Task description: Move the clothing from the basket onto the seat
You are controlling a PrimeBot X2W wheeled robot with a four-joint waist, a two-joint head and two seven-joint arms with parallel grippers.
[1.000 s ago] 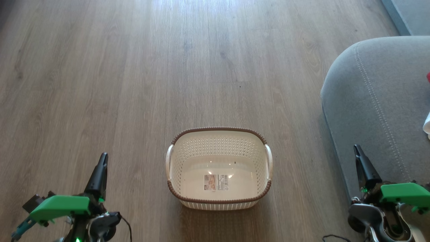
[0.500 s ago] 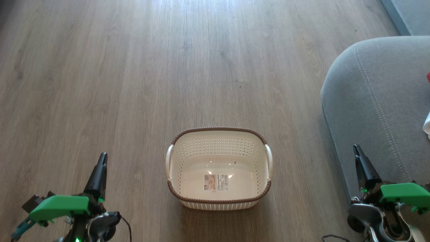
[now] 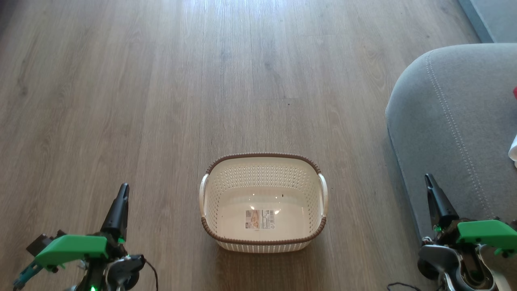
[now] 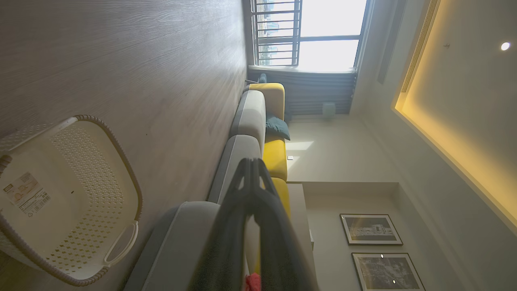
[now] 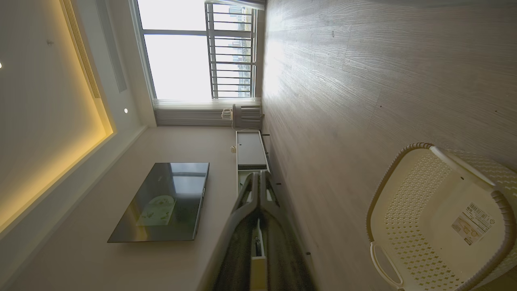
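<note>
Both dark two-fingered grippers are clenched and empty. The left gripper [image 3: 123, 189] sits low on the left above the floor, and the right gripper [image 3: 429, 180] sits low on the right, beside the seat. Between them stands a small cream perforated plastic basket [image 3: 262, 178] with a brown braided rim, upright, a label sticker [image 3: 259, 219] on its bare bottom. On the right, a large grey upholstered seat [image 3: 444, 121] with pale stitching carries a sliver of red and white clothing [image 3: 513, 151] at the picture's edge. A grey-brown wood-plank floor [image 3: 161, 101] spreads around them. The wrist views show a bright barred window [image 4: 307, 32], a yellow and grey sofa [image 4: 274, 153] and a dark wall television [image 5: 161, 202].
</note>
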